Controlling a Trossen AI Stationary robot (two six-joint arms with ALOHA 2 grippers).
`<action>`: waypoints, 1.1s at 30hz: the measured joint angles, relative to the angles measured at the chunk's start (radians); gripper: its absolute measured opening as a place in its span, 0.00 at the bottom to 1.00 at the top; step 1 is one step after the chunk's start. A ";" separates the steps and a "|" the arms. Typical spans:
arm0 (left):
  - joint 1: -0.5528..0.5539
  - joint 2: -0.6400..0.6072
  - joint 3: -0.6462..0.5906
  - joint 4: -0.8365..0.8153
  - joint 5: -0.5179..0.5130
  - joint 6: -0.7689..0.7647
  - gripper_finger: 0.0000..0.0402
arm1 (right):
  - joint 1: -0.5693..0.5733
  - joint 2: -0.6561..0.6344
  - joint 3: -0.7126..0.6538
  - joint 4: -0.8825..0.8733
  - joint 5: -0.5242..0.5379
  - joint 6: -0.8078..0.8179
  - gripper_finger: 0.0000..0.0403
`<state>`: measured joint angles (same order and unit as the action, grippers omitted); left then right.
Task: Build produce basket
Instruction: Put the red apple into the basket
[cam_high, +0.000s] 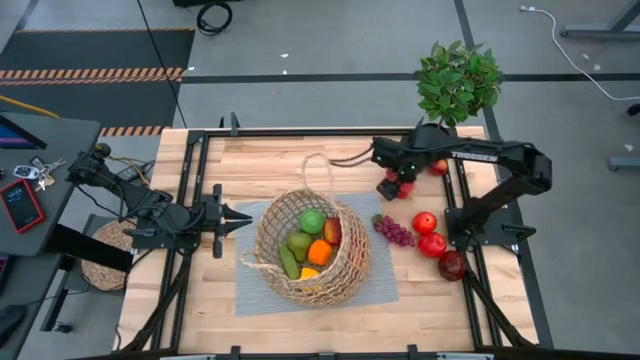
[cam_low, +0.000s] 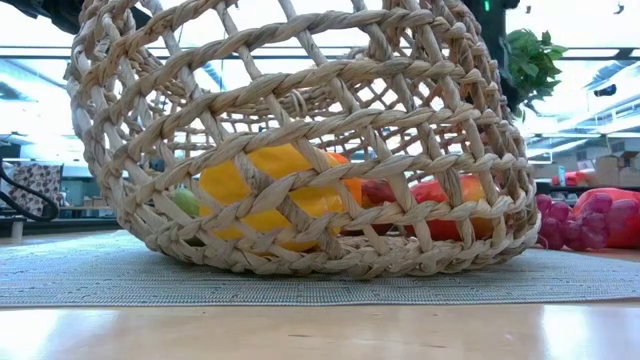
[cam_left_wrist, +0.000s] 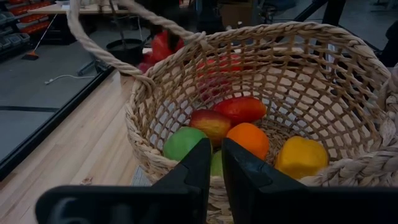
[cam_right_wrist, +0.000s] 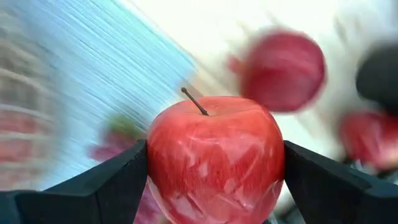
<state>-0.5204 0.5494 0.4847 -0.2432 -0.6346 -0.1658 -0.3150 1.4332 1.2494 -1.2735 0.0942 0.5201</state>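
The wicker basket stands on a grey placemat at the table's middle. In it lie produce pieces: three green ones, an orange, a yellow one and red ones. My left gripper is shut, level, at the basket's left rim. My right gripper hangs at the far right, shut on a red apple. Purple grapes and three red fruits lie on the table right of the basket. My left gripper's shut fingertips stand right at the basket's rim; I cannot tell whether they touch it. My right gripper pinches the red apple by two opposite sides between its two fingers, coming from above and pointing down. The apple sits upright with its stem up, lifted clear of the table.
A leafy plant in a black pot stands at the far right corner, with another red fruit near it. A flat woven mat lies off the table's left edge. Bare wood shows near the front left.
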 joint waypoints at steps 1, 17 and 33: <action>0.000 0.000 0.000 0.000 0.000 0.000 0.12 | 0.020 -0.007 0.031 0.014 0.005 -0.001 0.86; 0.000 0.000 0.000 0.000 0.000 0.000 0.12 | 0.279 -0.107 0.190 0.429 0.087 -0.146 0.86; 0.000 0.000 0.000 0.000 0.000 0.000 0.12 | 0.530 -0.018 0.191 0.914 0.156 -0.860 0.86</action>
<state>-0.5201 0.5494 0.4847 -0.2428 -0.6343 -0.1658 0.2154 1.4148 1.4403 -0.3597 0.2503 -0.3401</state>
